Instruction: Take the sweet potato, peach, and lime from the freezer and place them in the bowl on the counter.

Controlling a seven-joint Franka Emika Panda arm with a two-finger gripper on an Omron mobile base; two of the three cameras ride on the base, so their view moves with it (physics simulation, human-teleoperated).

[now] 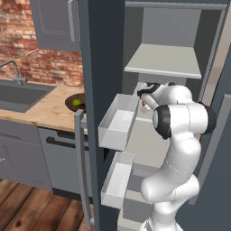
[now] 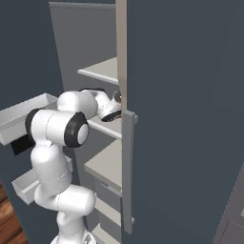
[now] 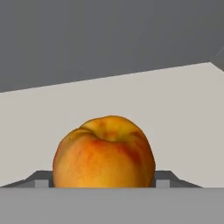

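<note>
The peach [image 3: 104, 153], orange with red blush, sits between my gripper's [image 3: 101, 183] two dark fingertips [image 3: 41, 181], which press against its sides just over the pale freezer shelf [image 3: 183, 122]. In the left base view my gripper [image 1: 144, 102] reaches into the open freezer [image 1: 101, 54] at middle-shelf height, with a speck of orange showing at it. The dark wooden bowl [image 1: 71, 104] stands on the counter [image 1: 47, 110] left of the freezer door, and the green lime [image 1: 76, 103] lies in it. The sweet potato is out of view.
White door bins [image 1: 118, 122] jut from the open door close to my arm's left. An upper shelf [image 1: 164, 61] hangs above the hand. The sink [image 1: 20, 94] is inset at the counter's left. The other door's edge and handle [image 2: 127, 167] stand to my right.
</note>
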